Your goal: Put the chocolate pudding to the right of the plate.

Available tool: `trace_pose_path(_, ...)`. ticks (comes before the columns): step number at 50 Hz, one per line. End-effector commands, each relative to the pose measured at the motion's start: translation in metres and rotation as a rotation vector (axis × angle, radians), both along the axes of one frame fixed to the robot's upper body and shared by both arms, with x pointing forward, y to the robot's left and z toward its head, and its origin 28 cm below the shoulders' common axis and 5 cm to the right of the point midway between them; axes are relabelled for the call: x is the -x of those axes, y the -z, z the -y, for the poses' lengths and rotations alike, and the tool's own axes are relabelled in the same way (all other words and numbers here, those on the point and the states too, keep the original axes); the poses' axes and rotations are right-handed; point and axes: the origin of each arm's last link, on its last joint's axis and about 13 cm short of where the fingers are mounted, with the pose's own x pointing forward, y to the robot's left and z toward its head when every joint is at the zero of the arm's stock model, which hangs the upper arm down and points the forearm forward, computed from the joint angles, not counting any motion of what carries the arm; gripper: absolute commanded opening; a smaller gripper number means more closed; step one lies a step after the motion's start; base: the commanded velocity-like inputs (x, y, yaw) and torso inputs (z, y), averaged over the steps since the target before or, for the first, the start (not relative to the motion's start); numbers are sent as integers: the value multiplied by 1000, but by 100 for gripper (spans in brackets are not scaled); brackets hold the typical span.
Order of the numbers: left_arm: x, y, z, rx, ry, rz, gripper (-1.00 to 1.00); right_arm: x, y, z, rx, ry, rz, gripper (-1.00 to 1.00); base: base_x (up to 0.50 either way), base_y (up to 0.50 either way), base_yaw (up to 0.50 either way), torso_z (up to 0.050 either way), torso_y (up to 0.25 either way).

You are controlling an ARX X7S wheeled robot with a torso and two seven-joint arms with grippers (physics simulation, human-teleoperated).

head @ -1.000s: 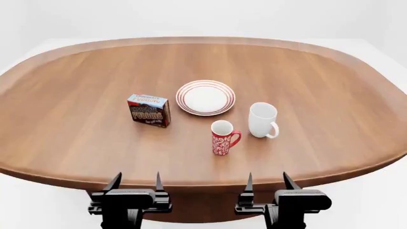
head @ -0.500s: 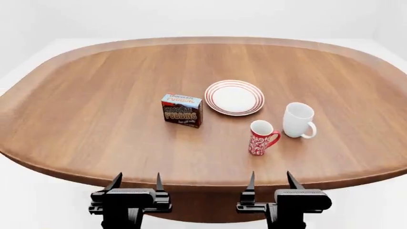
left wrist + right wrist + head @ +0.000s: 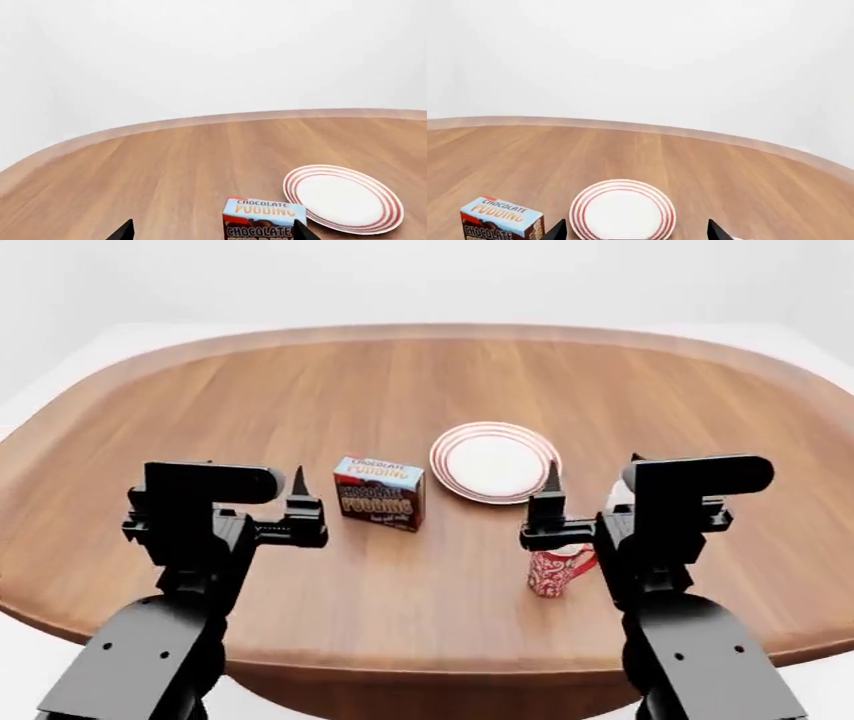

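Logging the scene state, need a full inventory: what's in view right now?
table: 1, brown wood, oval, holds everything.
pudding box: 1, dark brown with light-blue top, left of the plate.
plate: 1, white with red rings, table middle.
red mug: 1, red patterned, near side of the plate, partly behind the right arm.
white mug: mostly hidden behind the right arm.
left claw: 1, black, open, raised over the table, holding nothing.
right claw: 1, black, open, holding nothing.
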Motion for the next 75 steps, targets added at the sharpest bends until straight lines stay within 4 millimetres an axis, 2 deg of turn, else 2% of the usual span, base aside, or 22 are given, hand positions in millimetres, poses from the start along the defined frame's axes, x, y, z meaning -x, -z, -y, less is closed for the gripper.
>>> trace_pose_path(1,-2,-29,-4,-27,-3,27,100,-2,-33,5,22,-9,14,100,500,102,0,0,0)
trace_pose_path(20,-1,-29,-8,-27,-11,25,100,-6,-32,3,25,-21,7,100,500,181,0,0,0)
trace_pose_path(70,-1,-32,-9,-30,-8,31,100,-12,-34,6,36,-7,4,100,500,0,0,0,1)
trace_pose_path(75,-1,-33,-9,-31,-9,33,100,-16,-36,6,72,18,-24,100,0,0,0,0,0)
